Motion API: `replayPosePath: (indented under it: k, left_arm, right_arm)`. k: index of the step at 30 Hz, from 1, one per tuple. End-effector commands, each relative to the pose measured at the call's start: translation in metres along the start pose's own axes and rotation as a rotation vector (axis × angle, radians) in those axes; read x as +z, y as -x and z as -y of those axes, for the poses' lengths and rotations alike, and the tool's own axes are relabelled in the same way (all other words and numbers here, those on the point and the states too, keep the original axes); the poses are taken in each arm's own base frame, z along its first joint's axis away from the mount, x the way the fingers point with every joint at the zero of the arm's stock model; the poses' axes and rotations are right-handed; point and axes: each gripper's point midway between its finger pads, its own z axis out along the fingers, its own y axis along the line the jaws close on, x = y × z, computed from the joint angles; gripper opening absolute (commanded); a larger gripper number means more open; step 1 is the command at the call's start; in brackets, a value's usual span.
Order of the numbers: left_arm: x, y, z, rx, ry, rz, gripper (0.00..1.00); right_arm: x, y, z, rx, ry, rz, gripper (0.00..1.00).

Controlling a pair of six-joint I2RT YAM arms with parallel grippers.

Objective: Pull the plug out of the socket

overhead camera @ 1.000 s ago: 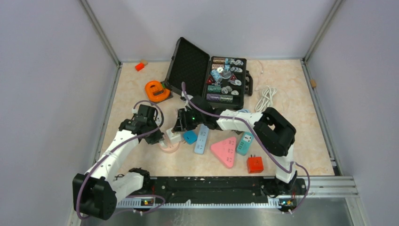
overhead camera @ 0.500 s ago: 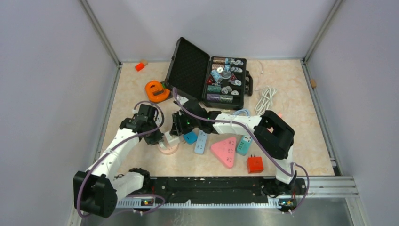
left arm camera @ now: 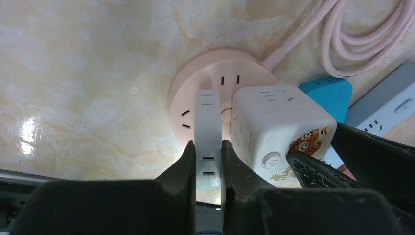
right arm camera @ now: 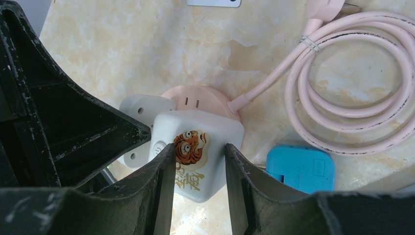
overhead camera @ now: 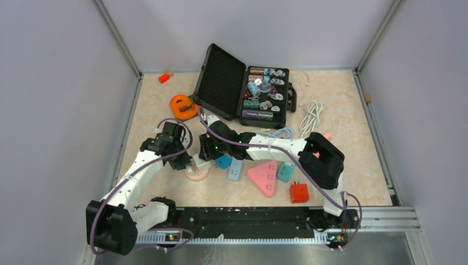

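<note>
Pink socket (left arm camera: 195,84): on marble tabletop (left arm camera: 73,73), bearing 2 white plugs.
Left gripper (left arm camera: 208,149): clamped on flat adapter (left arm camera: 207,112).
Right gripper (right arm camera: 199,148): fingertips against face of tiger-sticker cube plug (right arm camera: 195,128).

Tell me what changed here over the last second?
The right gripper turned a little, and its fingers now touch the white cube plug on the pink socket. The left gripper stayed clamped on the flat white plug; everything else kept its place.
</note>
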Motion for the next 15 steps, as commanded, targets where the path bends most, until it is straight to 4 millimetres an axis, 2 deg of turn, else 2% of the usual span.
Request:
replayPosePath:
  k: [1,11,13,15]
  left_arm:
    - [-0.019,0.015,0.022,0.001,-0.092,0.052,0.0]
    - [-0.038,0.027,0.025,0.014,-0.1,0.103,0.0]
    - [-0.039,0.024,0.03,0.006,-0.131,0.09,0.0]
    - [-0.031,0.012,0.041,0.016,-0.201,0.032,0.0]
  right_arm:
    - [-0.003,-0.111,0.069,-0.072,-0.261,-0.32,0.37]
    - [-0.001,-0.115,0.073,-0.073,-0.265,-0.31,0.35]
    - [-0.001,-0.115,0.073,-0.073,-0.264,-0.309,0.35]
    - [0.0,-0.115,0.073,-0.075,-0.264,-0.311,0.35]
